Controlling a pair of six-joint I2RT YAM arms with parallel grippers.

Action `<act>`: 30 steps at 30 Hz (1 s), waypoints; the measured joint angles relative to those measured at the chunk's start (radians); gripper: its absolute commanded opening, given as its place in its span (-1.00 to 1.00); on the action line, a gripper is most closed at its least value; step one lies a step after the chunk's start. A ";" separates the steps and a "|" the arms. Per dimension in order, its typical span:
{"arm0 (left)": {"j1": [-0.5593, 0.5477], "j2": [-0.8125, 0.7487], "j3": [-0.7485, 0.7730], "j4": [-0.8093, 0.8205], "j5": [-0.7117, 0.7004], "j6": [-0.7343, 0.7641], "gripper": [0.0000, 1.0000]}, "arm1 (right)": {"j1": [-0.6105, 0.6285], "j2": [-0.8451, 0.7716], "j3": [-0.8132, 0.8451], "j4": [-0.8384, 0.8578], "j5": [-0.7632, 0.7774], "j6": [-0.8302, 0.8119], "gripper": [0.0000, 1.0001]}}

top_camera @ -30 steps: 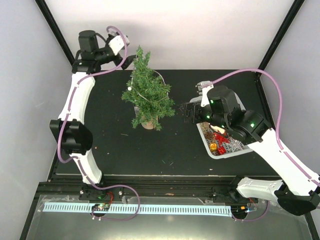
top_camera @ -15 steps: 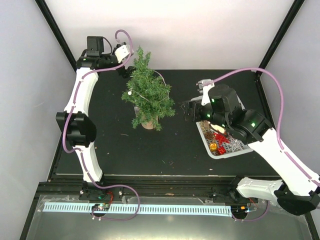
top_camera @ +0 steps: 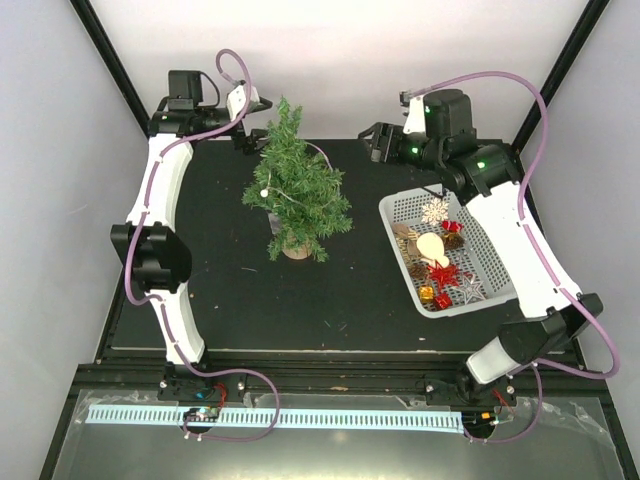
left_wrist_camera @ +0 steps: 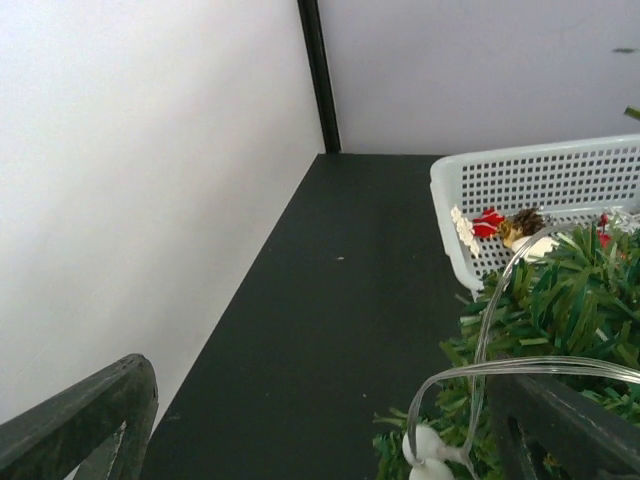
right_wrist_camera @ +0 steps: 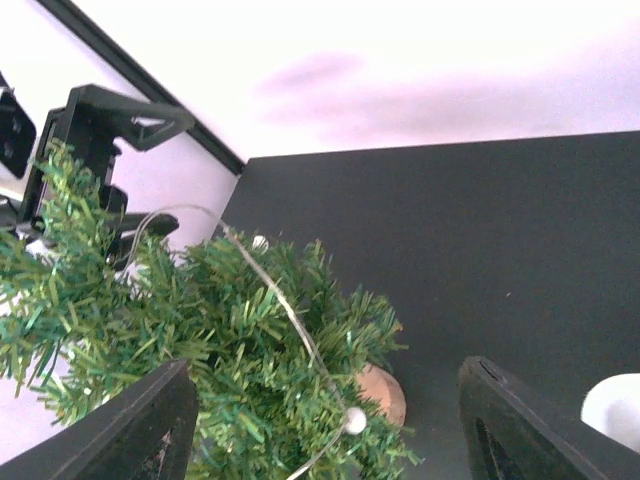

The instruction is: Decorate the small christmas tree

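The small christmas tree (top_camera: 296, 195) stands upright on its light-wood stump (top_camera: 296, 249) left of the table's middle. A clear string with white beads (top_camera: 264, 190) is draped over its branches. My left gripper (top_camera: 252, 133) hangs open beside the treetop, at its back left. In the left wrist view the left gripper (left_wrist_camera: 330, 440) holds nothing, and the string with its beads (left_wrist_camera: 428, 452) loops close to the right finger (left_wrist_camera: 575, 420). My right gripper (top_camera: 377, 143) is open at the back, right of the tree. In the right wrist view the right gripper (right_wrist_camera: 330, 430) looks toward the tree (right_wrist_camera: 220, 350), apart from it.
A white basket (top_camera: 398, 215) lies at the right with several ornaments: a white snowflake (top_camera: 434, 209), a red star (top_camera: 442, 274), small gift boxes (top_camera: 433, 296). The left wrist view shows the basket's wall (left_wrist_camera: 540, 175) beyond the tree. Black frame posts stand at the back corners.
My right arm rose from over the basket and swung to the back, uncovering the basket. My left gripper shifted slightly toward the treetop. The tree has not moved.
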 measured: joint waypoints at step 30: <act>0.082 0.073 0.190 -0.376 -0.093 0.426 0.71 | 0.001 -0.154 -0.257 0.067 -0.089 0.021 0.49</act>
